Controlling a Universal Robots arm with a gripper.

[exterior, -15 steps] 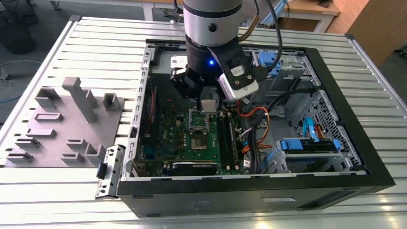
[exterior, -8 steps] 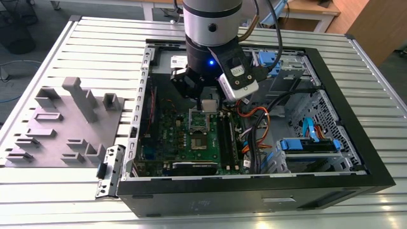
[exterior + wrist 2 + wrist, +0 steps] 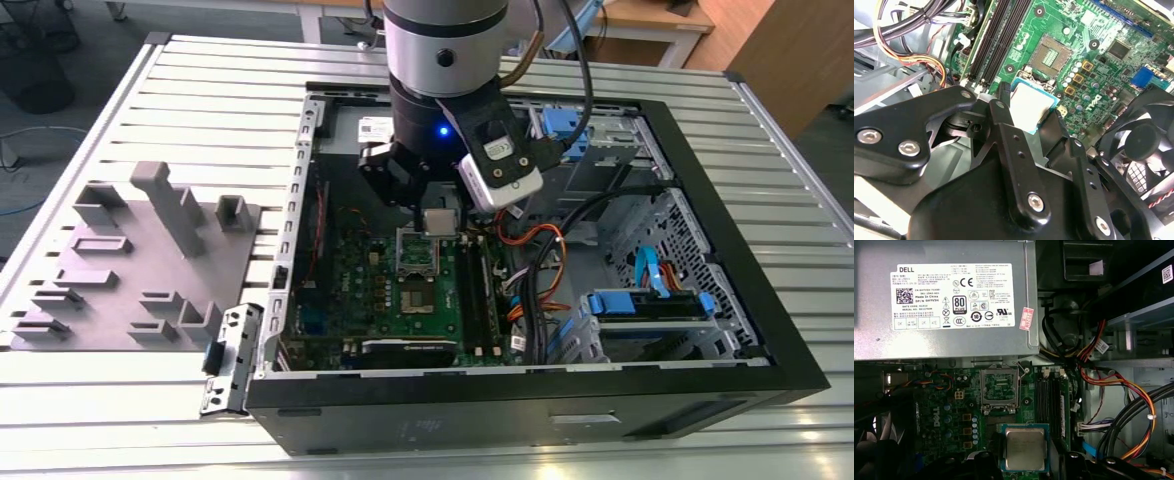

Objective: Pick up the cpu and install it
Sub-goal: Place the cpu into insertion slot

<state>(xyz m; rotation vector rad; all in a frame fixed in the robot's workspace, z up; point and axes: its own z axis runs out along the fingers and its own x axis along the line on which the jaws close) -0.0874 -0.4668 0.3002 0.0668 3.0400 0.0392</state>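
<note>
Ribbed metal counter (image 3: 134, 420) spans the exterior view. It carries an open black computer case (image 3: 534, 415) lying on its side, with a grey moulded tray (image 3: 134, 270) beside it at the exterior view's left. A robot arm (image 3: 447, 50) reaches down into the case.

Inside the case, the first wrist view shows a grey power supply (image 3: 874, 305) bordering a green motherboard (image 3: 944, 405). Black memory slots (image 3: 1049, 400) lie between the cpu socket (image 3: 1000, 390) and a bundle of coloured cables (image 3: 1114, 385). The socket's centre is uncovered, and its field of contacts shows in the second wrist view.

The jaws are closed on the cpu (image 3: 1025, 447), a small square chip with a silvery top and a pale rim. Black fingers (image 3: 1004, 130) press its opposite edges. The chip is held flat above the board, near the socket but off to one side of it, not over it.

The step in hand appears to be bringing the chip to the socket. Doing that well likely calls for keeping the chip level and held by its edges only, with its sides square to the socket's sides. It should probably be seated with no sideways slide, since the bare contacts look fragile. The fingers should stay clear of the memory slots and cables. Which corner of the chip matches which corner of the socket cannot be told.
</note>
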